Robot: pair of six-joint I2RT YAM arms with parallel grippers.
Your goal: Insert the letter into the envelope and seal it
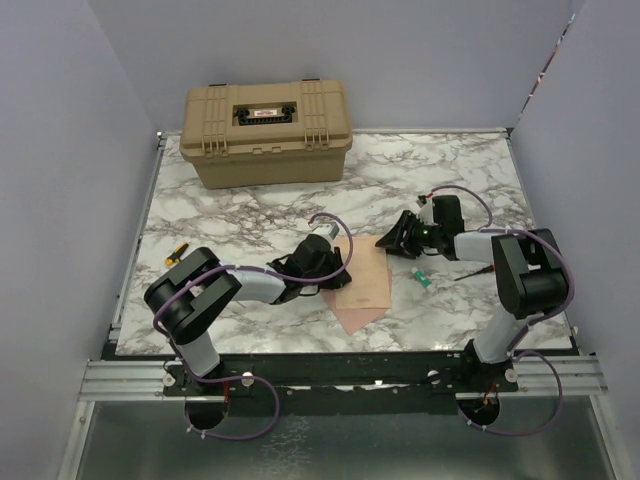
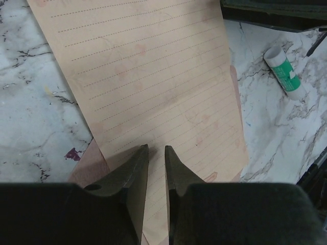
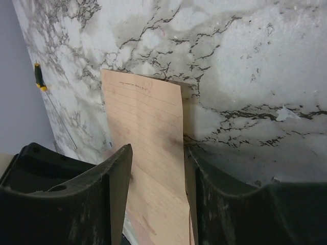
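The letter [image 1: 368,280], a tan lined sheet, lies on the pinkish-brown envelope [image 1: 352,318] near the table's front middle. In the left wrist view the letter [image 2: 153,76] fills the middle and the envelope [image 2: 88,171] peeks out at its lower left. My left gripper [image 1: 338,276] hangs over the sheet's near-left part. Its fingers [image 2: 156,148] stand a narrow gap apart, with only flat paper showing between them. My right gripper [image 1: 393,240] is at the sheet's far right corner. Its fingers [image 3: 158,148] stand wide, astride the letter [image 3: 148,132], and nothing is clamped.
A tan toolbox [image 1: 267,130] stands at the back left. A green-and-white glue stick [image 1: 421,279] [image 2: 284,71] lies just right of the papers, beside a dark pen-like thing [image 1: 470,272]. A yellow-handled tool [image 1: 178,250] [image 3: 39,76] lies at the left.
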